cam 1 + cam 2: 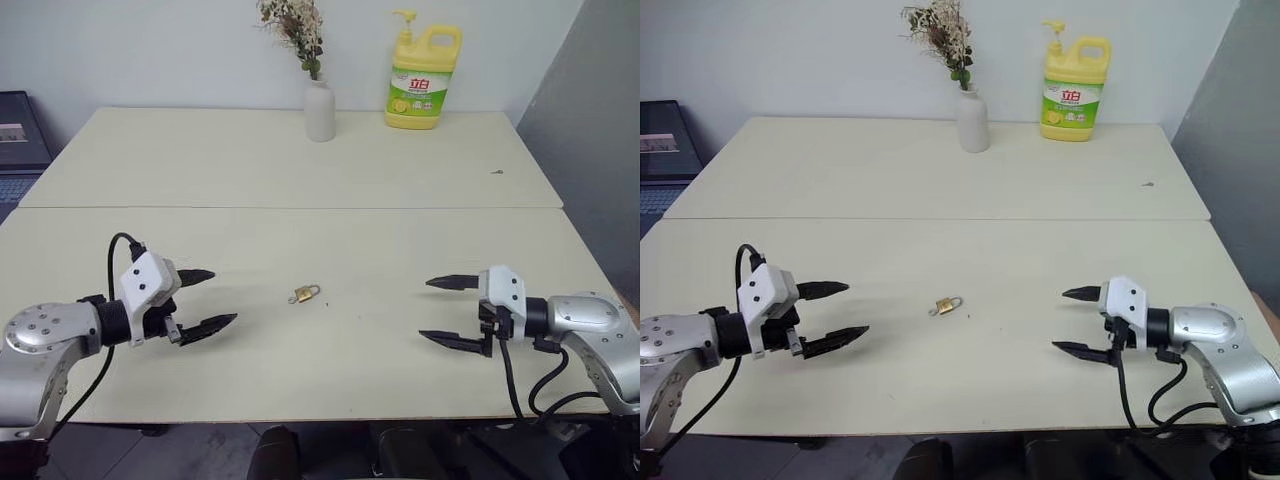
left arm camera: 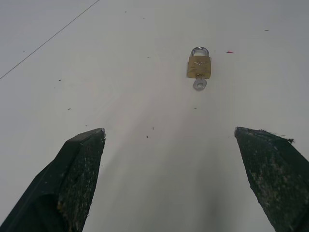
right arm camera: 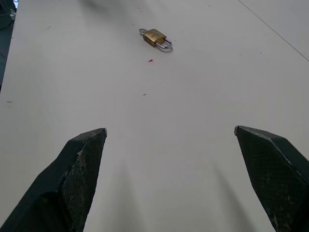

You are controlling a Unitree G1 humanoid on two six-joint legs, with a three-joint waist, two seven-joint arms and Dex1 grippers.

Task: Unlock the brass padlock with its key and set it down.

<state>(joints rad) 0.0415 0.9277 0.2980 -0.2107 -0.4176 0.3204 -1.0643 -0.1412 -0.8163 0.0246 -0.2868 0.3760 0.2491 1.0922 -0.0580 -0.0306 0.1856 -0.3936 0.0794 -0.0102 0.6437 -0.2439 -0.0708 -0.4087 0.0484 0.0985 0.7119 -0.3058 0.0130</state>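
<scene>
Item: brass padlock [image 1: 306, 294], lying flat on the cream tabletop [image 1: 300, 200], roughly midway between the two arms and well apart from both. Shackle appeared closed; the key [image 2: 199, 84] sat already inserted in the keyway, its bow projecting from the body's base toward the left arm. Left pincer [image 1: 206, 299]: spread wide, empty, hovering above the tabletop and aimed inward at the lock. Right pincer [image 1: 452, 312]: likewise spread wide, empty, aimed inward from the opposite side, facing the shackle end. Background stock, far edge: white vase with dried flowers [image 1: 319, 108]; yellow detergent bottle [image 1: 423, 78]; neither bore on the work. Status: nothing yet grasped; approach was the step in hand. Handling note, as judgement: the lock was slight and would likely skate on the smooth surface if nudged, so one pincer ought to descend squarely over the brass body and close on its flat faces, leaving the key bow clear. The other should then pinch the bow alone, fingers aligned with the key's axis, and twist gently. Risk: gripping both body and key together would block the turn.
</scene>
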